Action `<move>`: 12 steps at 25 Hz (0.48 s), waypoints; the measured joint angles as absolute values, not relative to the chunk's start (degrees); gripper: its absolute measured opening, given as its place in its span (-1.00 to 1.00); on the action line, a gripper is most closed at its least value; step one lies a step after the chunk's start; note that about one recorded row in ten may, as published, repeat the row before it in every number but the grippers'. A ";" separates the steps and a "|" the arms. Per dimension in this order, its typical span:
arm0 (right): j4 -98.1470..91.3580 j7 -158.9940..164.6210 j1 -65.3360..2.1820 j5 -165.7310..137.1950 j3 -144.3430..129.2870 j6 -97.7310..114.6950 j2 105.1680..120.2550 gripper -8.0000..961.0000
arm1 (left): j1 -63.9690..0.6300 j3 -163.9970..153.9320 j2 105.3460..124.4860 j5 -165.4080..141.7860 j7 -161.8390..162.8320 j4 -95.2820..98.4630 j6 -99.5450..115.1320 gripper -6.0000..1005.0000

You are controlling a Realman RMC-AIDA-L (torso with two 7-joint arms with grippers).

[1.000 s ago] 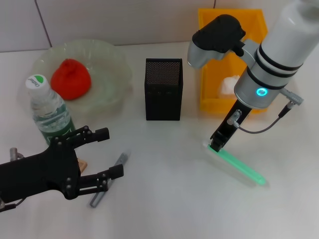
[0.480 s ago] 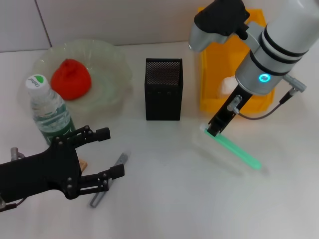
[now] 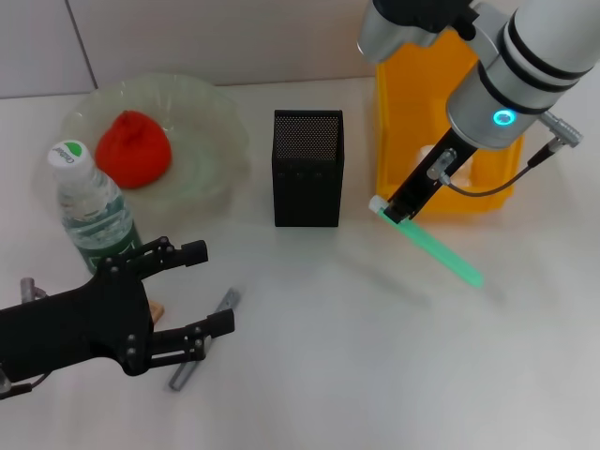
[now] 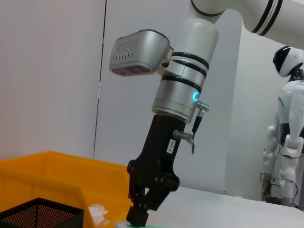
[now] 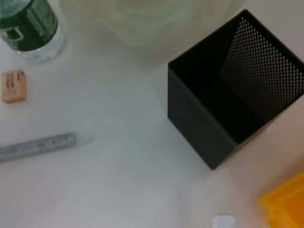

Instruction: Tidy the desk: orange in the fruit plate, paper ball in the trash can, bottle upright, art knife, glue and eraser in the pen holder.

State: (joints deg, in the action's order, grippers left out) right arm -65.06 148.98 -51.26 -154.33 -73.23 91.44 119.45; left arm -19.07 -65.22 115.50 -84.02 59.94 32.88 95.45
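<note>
My right gripper (image 3: 400, 208) is shut on the white-capped end of a green glue stick (image 3: 441, 255), which hangs tilted above the table just right of the black mesh pen holder (image 3: 308, 169). In the left wrist view that same gripper (image 4: 141, 214) shows from the side. My left gripper (image 3: 201, 289) stands open at the front left, with the grey art knife (image 3: 199, 349) by its lower finger and the tan eraser (image 3: 156, 310) beside it. The orange (image 3: 133, 148) lies in the fruit plate (image 3: 211, 112). The bottle (image 3: 90, 208) stands upright. A white paper ball (image 3: 429, 157) lies in the yellow trash can (image 3: 420, 89).
The right wrist view looks down on the pen holder (image 5: 237, 95), the art knife (image 5: 38, 145), the eraser (image 5: 13, 86) and the bottle (image 5: 31, 26). The wall runs close behind the plate and the trash can.
My right gripper has lifted the glue stick off the table and carried it back and left, toward the pen holder. The left arm has not moved.
</note>
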 joint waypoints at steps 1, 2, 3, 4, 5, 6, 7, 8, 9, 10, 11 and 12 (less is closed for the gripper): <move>-65.24 148.98 -51.22 -154.33 -73.19 91.45 119.43 -0.90 | -19.07 -65.22 115.50 -84.02 59.94 32.88 95.45 0.69; -65.40 148.98 -51.20 -154.33 -73.16 91.45 119.40 -0.90 | -19.07 -65.25 115.53 -84.02 59.94 32.90 95.45 0.69; -65.54 148.98 -51.19 -154.33 -73.14 91.45 119.37 -0.90 | -19.07 -65.25 115.53 -84.02 59.94 32.90 95.45 0.69; -65.71 148.98 -51.19 -154.33 -73.13 91.45 119.35 -0.90 | -19.07 -65.26 115.54 -84.02 59.94 32.94 95.45 0.69; -65.90 148.98 -51.19 -154.33 -73.13 91.45 119.33 -0.90 | -19.07 -65.26 115.55 -84.02 59.94 32.94 95.45 0.69; -66.29 148.98 -51.19 -154.34 -73.12 91.45 119.33 -0.90 | -19.07 -65.26 115.55 -84.02 59.94 32.94 95.45 0.69; -66.69 148.98 -51.19 -154.33 -73.12 91.45 119.33 -0.90 | -19.07 -65.25 115.57 -84.02 59.94 32.95 95.45 0.69; -67.23 148.98 -51.19 -154.33 -73.10 91.44 119.33 -0.90 | -19.07 -65.25 115.57 -84.02 59.94 32.95 95.45 0.69; -67.88 148.98 -51.19 -154.34 -73.07 91.45 119.33 -0.90 | -19.07 -65.29 115.63 -84.02 59.94 32.96 95.45 0.69; -68.38 148.98 -51.19 -154.34 -73.05 91.46 119.33 -0.90 | -19.12 -65.30 115.64 -84.02 59.94 32.96 95.45 0.69; -68.92 148.98 -51.20 -154.34 -73.03 91.46 119.33 -0.90 | -19.12 -65.30 115.64 -84.02 59.94 32.96 95.45 0.69; -69.36 148.98 -51.21 -154.34 -73.02 91.46 119.33 -0.90 | -19.16 -65.30 115.65 -84.02 59.94 32.96 95.45 0.69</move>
